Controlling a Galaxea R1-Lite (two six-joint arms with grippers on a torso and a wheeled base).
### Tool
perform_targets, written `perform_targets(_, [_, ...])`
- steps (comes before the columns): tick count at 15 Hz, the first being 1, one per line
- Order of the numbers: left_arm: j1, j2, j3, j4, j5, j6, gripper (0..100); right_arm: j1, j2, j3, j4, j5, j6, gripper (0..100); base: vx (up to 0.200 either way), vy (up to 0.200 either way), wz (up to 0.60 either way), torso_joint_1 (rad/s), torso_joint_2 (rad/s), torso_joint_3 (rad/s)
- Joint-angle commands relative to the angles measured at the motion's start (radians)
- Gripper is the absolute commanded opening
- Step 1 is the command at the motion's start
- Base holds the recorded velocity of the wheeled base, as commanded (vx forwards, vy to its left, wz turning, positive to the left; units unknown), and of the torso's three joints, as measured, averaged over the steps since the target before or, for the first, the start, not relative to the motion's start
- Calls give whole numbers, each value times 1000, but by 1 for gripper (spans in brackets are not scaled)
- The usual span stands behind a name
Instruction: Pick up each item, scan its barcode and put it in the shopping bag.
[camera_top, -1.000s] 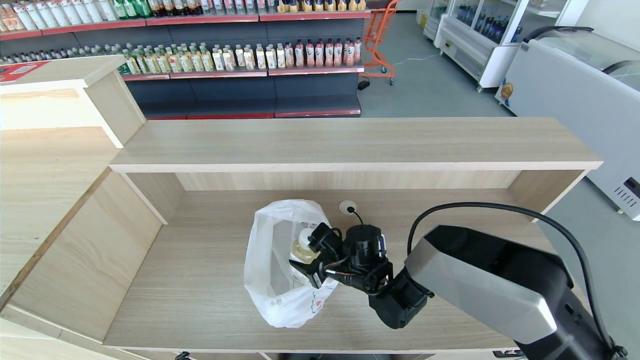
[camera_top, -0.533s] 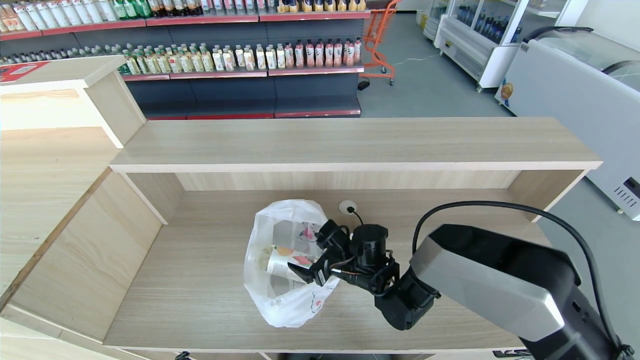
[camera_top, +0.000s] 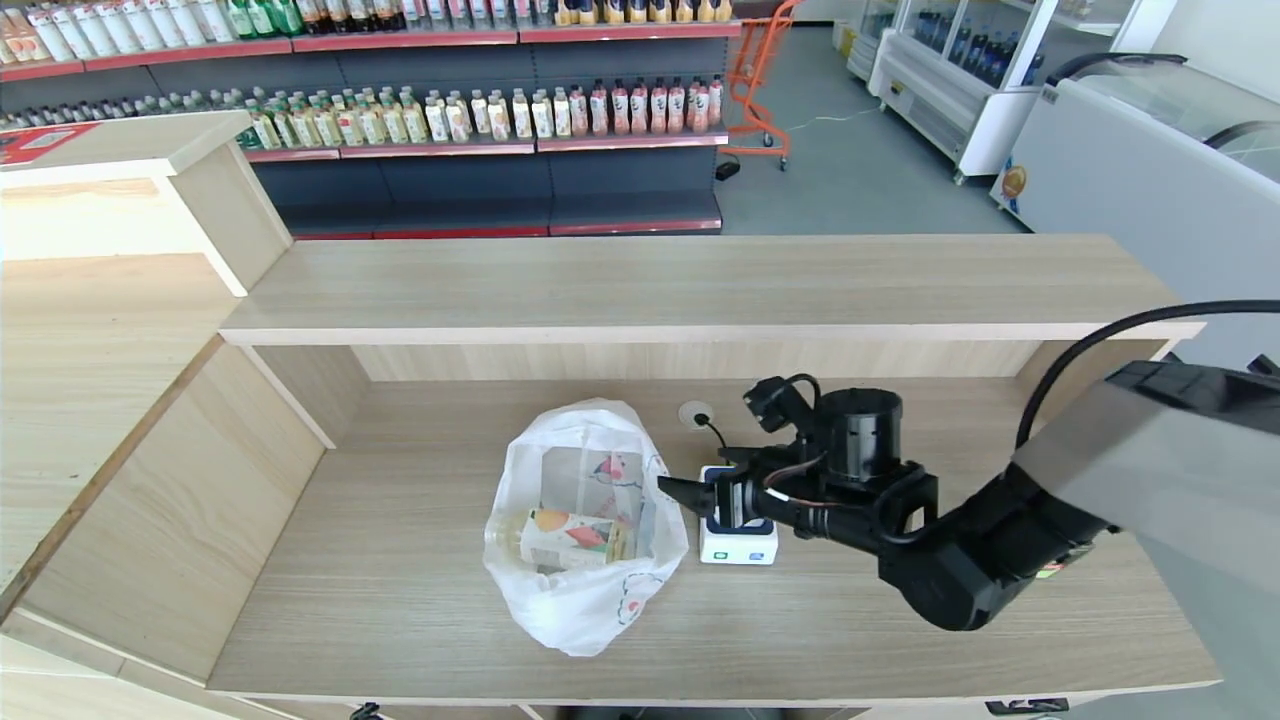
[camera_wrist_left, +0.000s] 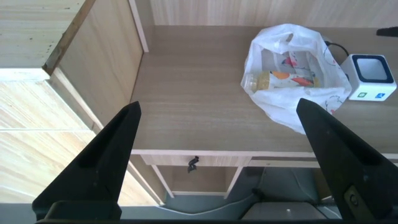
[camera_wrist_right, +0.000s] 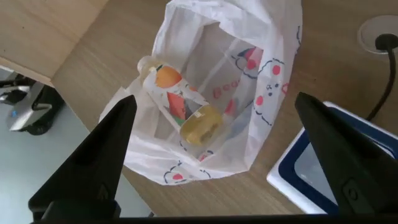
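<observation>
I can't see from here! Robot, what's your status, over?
Left tool open, empty. Right tool open, empty, by the scanner. Drink bottle lying inside shopping bag. Nothing blocking the bag.

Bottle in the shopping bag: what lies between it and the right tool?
Only the shopping bag's white wall; the head view shows it beside the right tool.

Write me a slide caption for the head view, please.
Right gripper, jaws open, hovers by the scanner; the bottle lies in the shopping bag.

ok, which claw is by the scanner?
The right claw, open, beside the white scanner next to the shopping bag; the left claw sits well away from both.
</observation>
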Motion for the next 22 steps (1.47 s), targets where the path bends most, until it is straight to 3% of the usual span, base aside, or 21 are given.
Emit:
perform_targets(1, [0, 0, 0, 0, 0, 0, 100, -111, -256, 168, 32, 4, 29, 100, 0, 0, 0, 0, 0, 0])
perform_targets(3, [0, 0, 0, 0, 0, 0, 100, -202, -433, 262, 152, -1, 27, 100, 0, 0, 0, 0, 0, 0])
perform_targets(6, [0, 0, 0, 0, 0, 0, 100, -393, -739, 332, 551, -30, -19, 100, 0, 0, 0, 0, 0, 0])
perform_targets(7, [0, 0, 0, 0, 0, 0, 100, -510, -777, 340, 649, -90, -122, 100, 0, 0, 0, 0, 0, 0])
perform_targets(8, [0, 0, 0, 0, 0, 0, 100, -567, -792, 364, 649, -139, -175, 100, 0, 0, 0, 0, 0, 0])
perform_targets(14, [0, 0, 0, 0, 0, 0, 100, -585, -1038, 567, 643, -131, -177, 100, 0, 0, 0, 0, 0, 0])
perform_targets(19, [0, 0, 0, 0, 0, 0, 100, -588, -1061, 573, 641, -130, -172, 100, 0, -160, 0, 2, 1, 6])
perform_targets(22, [0, 0, 0, 0, 2, 0, 100, -570, -1101, 602, 647, -117, -33, 100, 0, -200, 0, 7, 5, 7])
